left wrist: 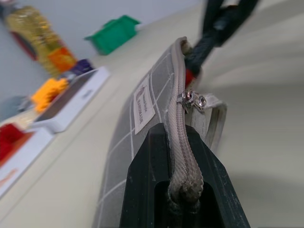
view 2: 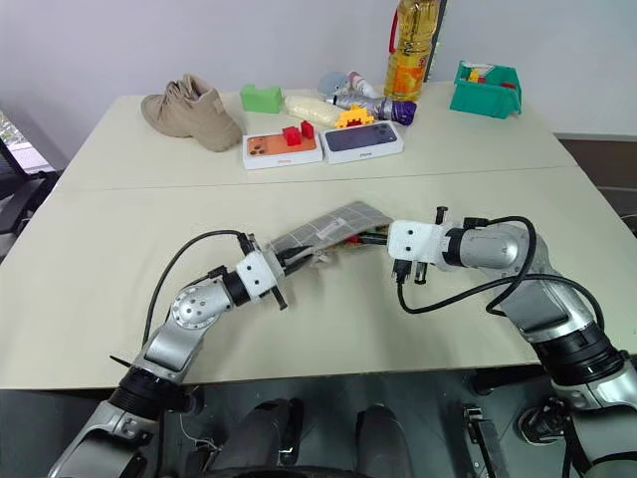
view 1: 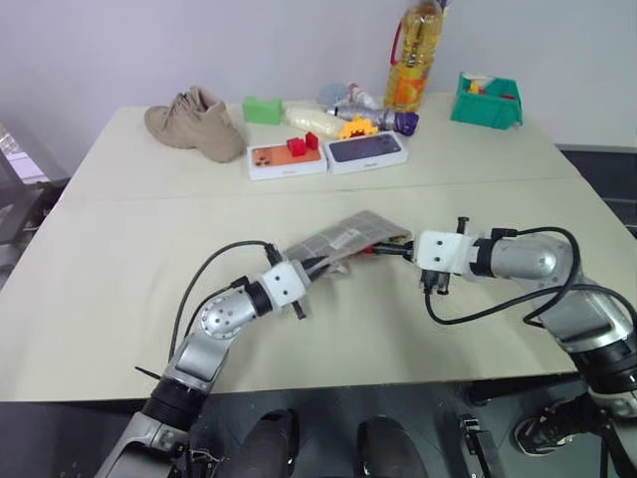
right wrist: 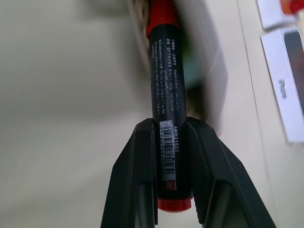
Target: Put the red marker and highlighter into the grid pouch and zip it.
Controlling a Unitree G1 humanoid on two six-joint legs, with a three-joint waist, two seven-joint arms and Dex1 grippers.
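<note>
My left gripper [left wrist: 183, 190] pinches the grid pouch [view 1: 343, 239] by its woven zipper edge, lifted above the table [view 1: 119, 289]; right gripper [right wrist: 172, 142] clamps the red marker [right wrist: 164, 99], its smooth barrel poking into the pouch's mouth.

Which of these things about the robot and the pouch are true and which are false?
1. The left end effector is pinching the zipper edge of the grid pouch. True.
2. The right end effector is empty. False: it grips the red marker, a black barrel with red ends.
3. The marker points toward the pouch's open end. True.
4. The tan shoe sits inside the green bin. False: the shoe rests on the table at its far left, the bin at the far right.
5. The oil bottle is lying on its side. False: it stands upright.
</note>
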